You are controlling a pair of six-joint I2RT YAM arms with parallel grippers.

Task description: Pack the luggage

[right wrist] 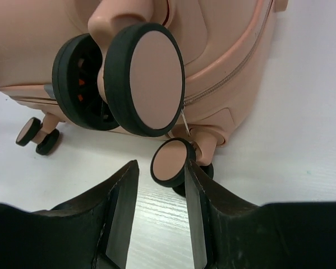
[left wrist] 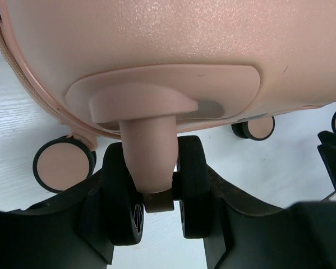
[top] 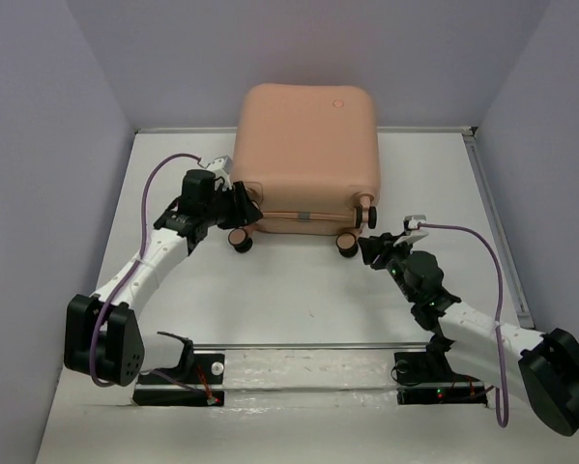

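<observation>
The luggage (top: pixel 308 155) is a peach-pink hard-shell suitcase lying closed and flat at the back middle of the table, its wheels toward the arms. My left gripper (top: pixel 239 205) is at its left corner. In the left wrist view the fingers (left wrist: pixel 117 224) press on both outer sides of a twin black wheel (left wrist: pixel 193 185) under its pink stem (left wrist: pixel 151 157). My right gripper (top: pixel 371 246) stands open by the right corner. Nothing is between its fingers (right wrist: pixel 123 207). A small pink-faced wheel (right wrist: pixel 169 162) sits just past the right fingertip, and a larger one (right wrist: pixel 153 78) is above.
Pale walls close the table in on the left, back and right, with a raised strip (top: pixel 492 222) along the right side. A metal bar (top: pixel 308 345) runs between the two arm bases at the near edge. Another wheel (top: pixel 241 240) rests on the table below the left gripper.
</observation>
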